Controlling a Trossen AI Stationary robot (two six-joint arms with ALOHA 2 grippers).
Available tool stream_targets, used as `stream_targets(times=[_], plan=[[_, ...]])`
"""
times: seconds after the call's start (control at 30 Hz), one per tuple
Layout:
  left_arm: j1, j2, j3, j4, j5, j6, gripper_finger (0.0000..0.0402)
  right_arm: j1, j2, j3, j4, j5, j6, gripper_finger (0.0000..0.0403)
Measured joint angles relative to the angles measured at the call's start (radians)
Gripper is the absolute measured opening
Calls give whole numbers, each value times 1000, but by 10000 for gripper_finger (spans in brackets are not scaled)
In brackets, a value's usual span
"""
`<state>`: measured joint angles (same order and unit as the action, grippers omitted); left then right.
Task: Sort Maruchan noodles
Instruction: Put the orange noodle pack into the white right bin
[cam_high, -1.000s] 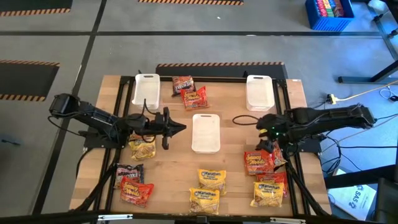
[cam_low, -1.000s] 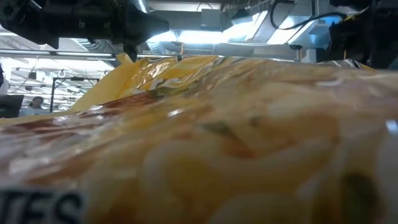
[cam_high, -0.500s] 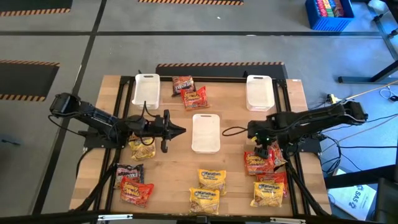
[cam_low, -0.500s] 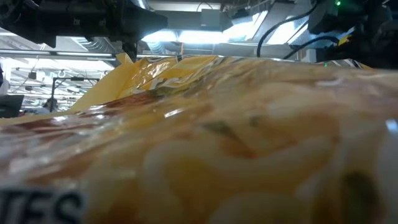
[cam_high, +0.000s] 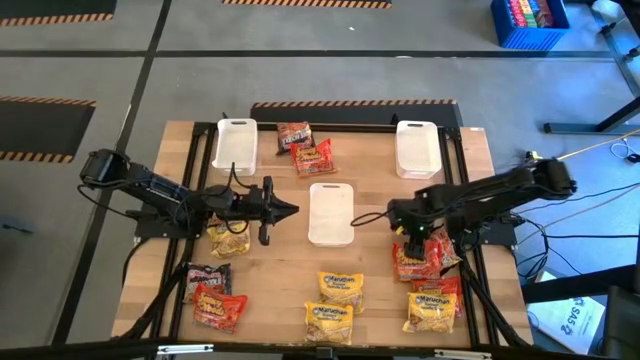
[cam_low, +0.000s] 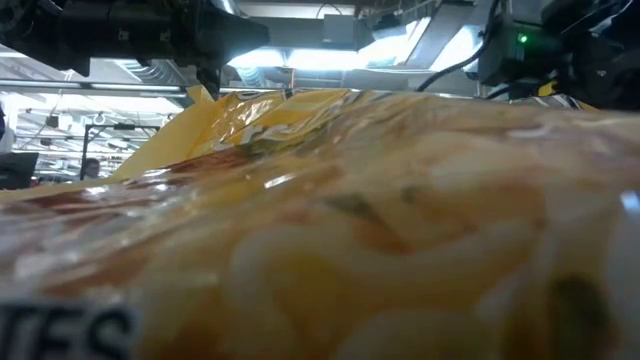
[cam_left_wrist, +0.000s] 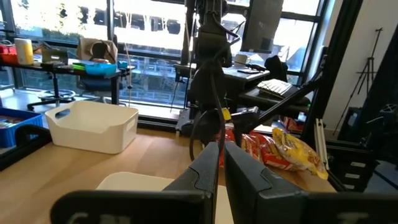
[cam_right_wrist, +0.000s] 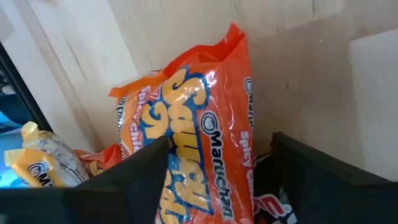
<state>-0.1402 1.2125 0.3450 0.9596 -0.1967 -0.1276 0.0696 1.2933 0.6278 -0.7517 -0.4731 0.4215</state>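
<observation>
Maruchan noodle packets lie flat about the table. A red packet (cam_high: 415, 262) lies at the right, seen close in the right wrist view as the red packet (cam_right_wrist: 199, 134). My right gripper (cam_high: 407, 238) slants down over it, open, one finger on each side of it (cam_right_wrist: 217, 186). Next to the red packet lie yellow and red packets (cam_high: 432, 305). My left gripper (cam_high: 287, 208) hovers shut and level left of the middle tray (cam_high: 331, 213), with nothing between its fingers (cam_left_wrist: 221, 163). A yellow packet (cam_high: 230, 240) lies under the left arm. My right gripper comes at the red packet from above, slanting down, with its fingers (cam_right_wrist: 146, 171) astride the packet's near part (cam_right_wrist: 205, 180). The packet lies flat on the table. I cannot tell whether the fingers touch it.
White trays stand at the far left (cam_high: 236, 142) and far right (cam_high: 417, 148). Dark and red packets (cam_high: 303, 145) lie between them. More packets lie near left (cam_high: 213, 295) and near middle (cam_high: 335, 305). A yellow packet (cam_low: 320, 220) fills the low view.
My right gripper has sunk and gone toward the table's left, over the red packet, tipping further downward. The packets have stayed where they were.
</observation>
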Motion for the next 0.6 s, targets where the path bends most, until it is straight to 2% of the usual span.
stream_targets(times=[0.43, 0.6], plan=[[0, 0, 0, 0, -3, 0, 20, 0, 20, 0, 2, -30, -91, 61], [0, 0, 0, 0, -11, 3, 20, 1, 20, 20, -14, -18, -141, 8]])
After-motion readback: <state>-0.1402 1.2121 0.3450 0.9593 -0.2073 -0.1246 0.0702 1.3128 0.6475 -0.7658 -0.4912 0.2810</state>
